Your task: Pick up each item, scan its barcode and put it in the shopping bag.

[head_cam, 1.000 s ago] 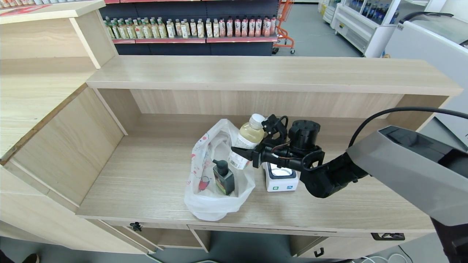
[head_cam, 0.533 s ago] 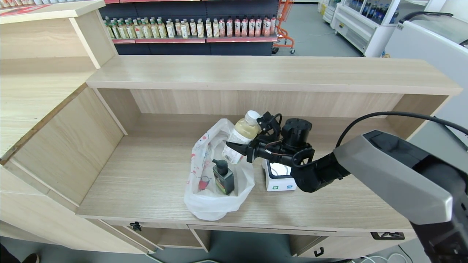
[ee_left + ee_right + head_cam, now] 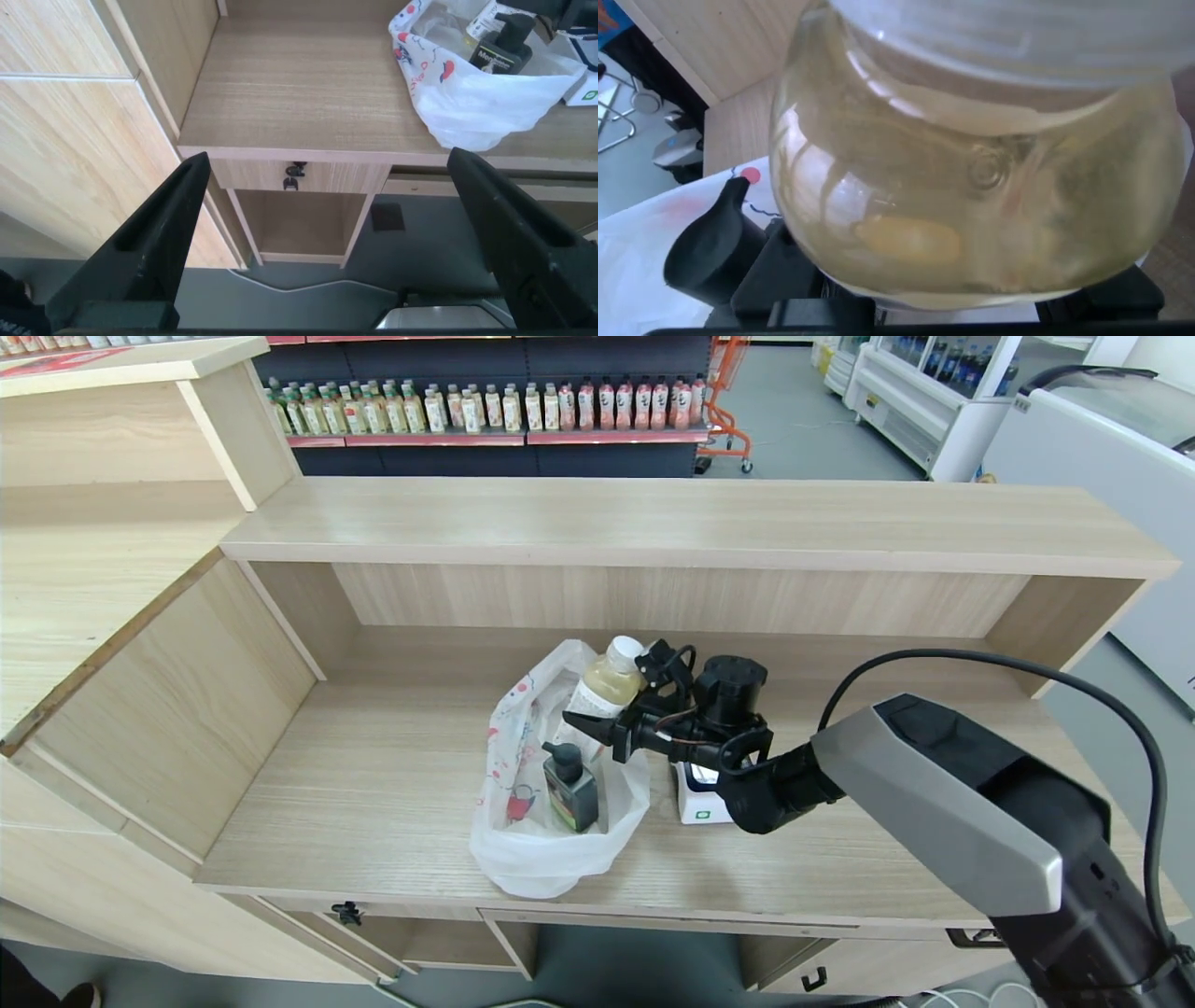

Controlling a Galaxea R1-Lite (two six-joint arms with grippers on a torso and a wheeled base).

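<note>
Pale yellow drink fills the bottle [image 3: 597, 695] almost to its white cap [image 3: 624, 653], so I judge it fairly heavy for its size. The plastic body is smooth and stiff enough to take a firm squeeze, yet likely to slip if the hold slackens. The right gripper [image 3: 605, 721] is clamped on the labelled middle, one finger crossing the front of the label. That looks the sensible place, since the body is straight there and the weight balances either side.

The bottle hangs tilted at the open mouth of the shopping bag [image 3: 523, 859]. Its long axis runs from the cap, up and toward the back of the counter [image 3: 373, 784] and the robot's right, down to the base, which points forward and left into the bag. Whether the base is past the rim I cannot tell.

A dark pump bottle [image 3: 571, 791] stands upright in the bag just in front, and the thin film gives no support — the bottle may topple against that neighbour once released. The white scanner [image 3: 698, 803] sits just beside the bag. The left gripper [image 3: 327, 159] hangs off the counter's front edge, fingers wide apart, holding nothing.
</note>
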